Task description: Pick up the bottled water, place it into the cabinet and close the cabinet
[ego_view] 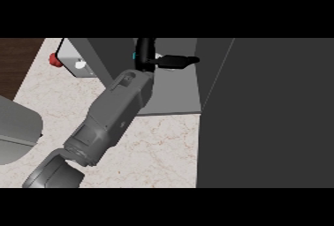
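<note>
Standing open at the counter's (163, 145) far side, the cabinet (176, 84) is ready to take its load, so the left forearm (111, 114) stretches into it. Whether the left hand (149, 55) is spread or clasped I cannot tell; a teal sliver, likely the bottled water (135, 56), peeks beside it inside the cabinet

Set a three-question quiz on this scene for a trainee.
1. True or false: the grey forearm comes in from the view's lower right.
2. Where does the black hand show? A) over the bare marble counter B) at the grey cabinet, near the view's top C) over the wooden floor
3. Fill in: in the view, the small red thing lies to the hand's ____.
Key: 1 false, lower left; 2 B; 3 left.
</note>
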You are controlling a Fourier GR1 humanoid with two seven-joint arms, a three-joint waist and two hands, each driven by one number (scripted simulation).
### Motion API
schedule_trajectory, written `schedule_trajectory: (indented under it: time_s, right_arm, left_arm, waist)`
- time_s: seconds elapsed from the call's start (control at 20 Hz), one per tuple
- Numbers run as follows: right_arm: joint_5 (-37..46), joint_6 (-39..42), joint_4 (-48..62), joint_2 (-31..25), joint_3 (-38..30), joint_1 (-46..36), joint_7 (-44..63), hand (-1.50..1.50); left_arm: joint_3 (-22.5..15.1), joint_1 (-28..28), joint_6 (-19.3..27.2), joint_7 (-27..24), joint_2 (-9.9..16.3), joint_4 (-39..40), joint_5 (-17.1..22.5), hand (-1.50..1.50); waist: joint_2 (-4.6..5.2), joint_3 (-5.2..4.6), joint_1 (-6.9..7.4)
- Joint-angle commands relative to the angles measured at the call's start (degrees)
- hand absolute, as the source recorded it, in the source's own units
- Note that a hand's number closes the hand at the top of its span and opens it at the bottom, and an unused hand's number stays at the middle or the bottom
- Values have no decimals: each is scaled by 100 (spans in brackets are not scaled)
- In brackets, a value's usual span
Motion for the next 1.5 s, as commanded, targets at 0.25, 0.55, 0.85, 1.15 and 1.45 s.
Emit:
schedule_trajectory:
  time_s: [0.25, 0.55, 0.85, 1.15, 1.45]
  right_arm:
    - [44, -33, -798, 328, 268, 355, 339, -150]
    - [-268, -165, -457, 26, 62, -120, 547, -150]
    - [-207, -224, -918, 174, 330, 216, 713, -150]
    - [-154, -499, -993, 138, 324, -87, 891, -150]
    - [172, 105, -619, -349, 702, -166, 949, 150]
  left_arm:
    - [-573, 764, -317, 444, -43, -1415, 268, -150]
    - [-896, 1524, -251, 772, -44, -2589, 319, -150]
    - [-1501, 2621, 124, 1219, 188, -4408, 288, -150]
    - [-1920, 3791, 28, 1468, 679, -5906, 176, -150]
    - [-2409, 5071, 332, 1391, 821, -7089, -26, -150]
  waist:
    - [-113, 3, 200]
    - [-91, 5, 302]
    - [-120, 2, 359]
    - [-94, -1, 394]
    - [-96, 4, 384]
